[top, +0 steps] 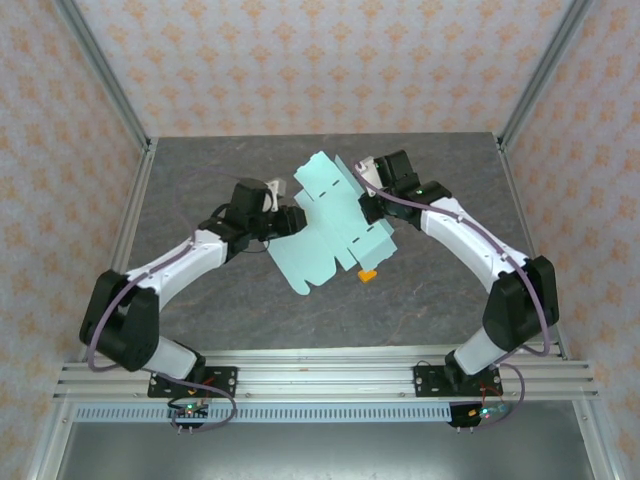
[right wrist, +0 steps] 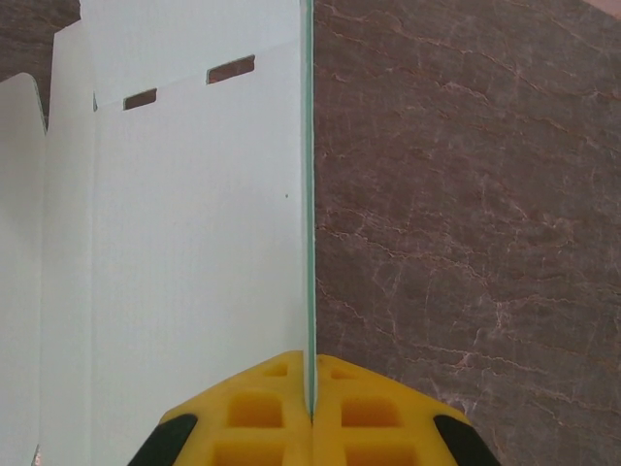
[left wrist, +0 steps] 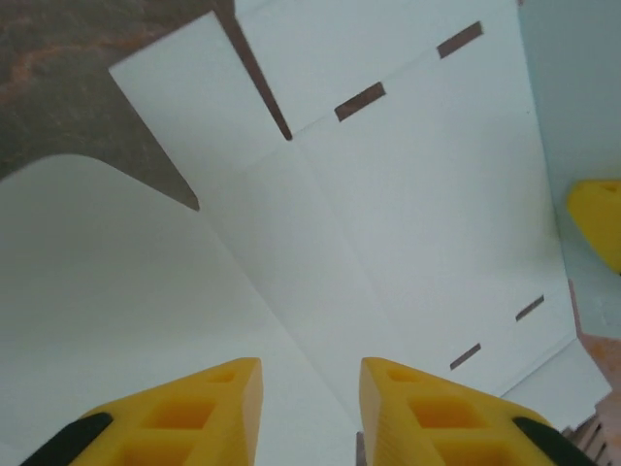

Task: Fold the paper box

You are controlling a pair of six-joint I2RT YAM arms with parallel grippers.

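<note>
The paper box [top: 335, 225] is a pale mint-green die-cut sheet, unfolded, held tilted above the table between the two arms. My right gripper [top: 365, 205] is shut on its far right edge. In the right wrist view the thin card [right wrist: 194, 243] runs edge-on into the closed fingers of the right gripper [right wrist: 312, 361]. My left gripper [top: 296, 220] is at the sheet's left side. In the left wrist view the left gripper [left wrist: 310, 364] stands open, its fingers apart with nothing between them, facing the sheet's white inner face [left wrist: 408, 223] with its creases and slots.
A tiny orange block [top: 367, 273] lies on the dark marble table [top: 200, 170] just under the sheet's near right corner. Metal frame posts [top: 130, 220] and patterned walls bound the table on the left, right and far sides.
</note>
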